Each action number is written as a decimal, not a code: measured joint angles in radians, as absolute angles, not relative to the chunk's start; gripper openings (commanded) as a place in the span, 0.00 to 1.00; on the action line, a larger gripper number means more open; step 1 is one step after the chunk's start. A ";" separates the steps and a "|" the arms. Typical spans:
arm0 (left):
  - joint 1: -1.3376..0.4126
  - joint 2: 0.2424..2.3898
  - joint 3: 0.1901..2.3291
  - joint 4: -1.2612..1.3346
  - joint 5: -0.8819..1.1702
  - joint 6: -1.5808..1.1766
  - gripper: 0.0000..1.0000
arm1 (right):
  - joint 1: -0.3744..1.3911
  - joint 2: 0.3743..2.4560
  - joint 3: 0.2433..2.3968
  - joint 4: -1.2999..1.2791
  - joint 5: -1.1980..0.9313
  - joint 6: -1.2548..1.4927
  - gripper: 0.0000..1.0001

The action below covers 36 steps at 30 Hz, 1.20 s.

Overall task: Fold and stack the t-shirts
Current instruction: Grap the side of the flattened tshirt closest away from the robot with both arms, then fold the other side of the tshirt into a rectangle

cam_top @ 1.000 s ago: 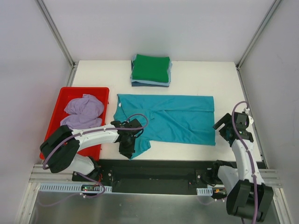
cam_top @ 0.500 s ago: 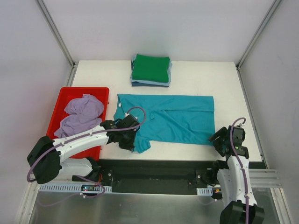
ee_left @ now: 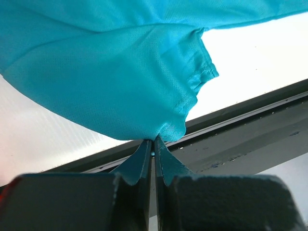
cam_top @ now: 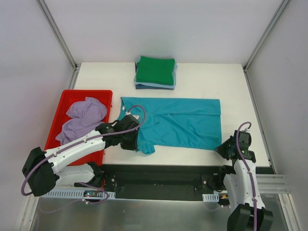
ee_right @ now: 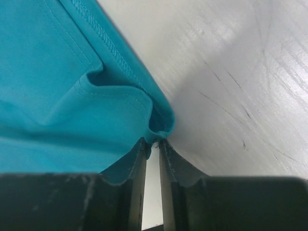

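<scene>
At the far edge I count a folded stack (cam_top: 155,72), green on top: done. Teal shirt (cam_top: 178,122) lies flat by the near edge, mid-fold; left gripper (ee_left: 153,142) pinches its sleeve, right gripper (ee_right: 153,142) pinches its hem corner. Lavender shirt (cam_top: 85,115) sits crumpled in red tray (cam_top: 86,92), left edge.

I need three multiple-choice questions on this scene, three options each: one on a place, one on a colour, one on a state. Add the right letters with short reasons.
1. The left gripper is: A. wide open; B. shut on the teal shirt; C. out of view.
2. Topmost on the folded stack is: A. green; B. lavender; C. dark blue.
3. The lavender clothing lies: A. on the stack; B. under the teal shirt; C. in the red tray.
1 B: teal cloth is pinched between closed jaws. 2 A: green lies uppermost. 3 C: it is bunched inside the tray.
</scene>
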State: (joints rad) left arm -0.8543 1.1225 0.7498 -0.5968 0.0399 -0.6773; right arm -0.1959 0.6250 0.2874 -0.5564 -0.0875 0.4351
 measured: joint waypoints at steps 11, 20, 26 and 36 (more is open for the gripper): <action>-0.772 1.077 0.791 -0.593 0.044 -0.633 0.00 | -0.196 0.637 0.287 -0.513 -0.154 0.361 0.01; -0.624 1.101 0.873 -0.552 0.042 -0.603 0.00 | -0.196 0.702 0.408 -0.504 -0.204 0.289 0.01; -0.575 1.203 0.982 -0.523 -0.020 -0.575 0.00 | -0.196 0.903 0.543 -0.474 -0.234 0.245 0.00; -0.497 1.392 1.166 -0.493 -0.100 -0.511 0.00 | -0.196 1.114 0.716 -0.412 -0.261 0.221 0.01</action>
State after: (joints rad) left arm -0.4973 1.3922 1.1660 -0.4934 -0.1001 -0.5114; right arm -0.1959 1.1141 0.7158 -0.4118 -0.2611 0.2207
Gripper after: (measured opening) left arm 0.006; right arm 0.014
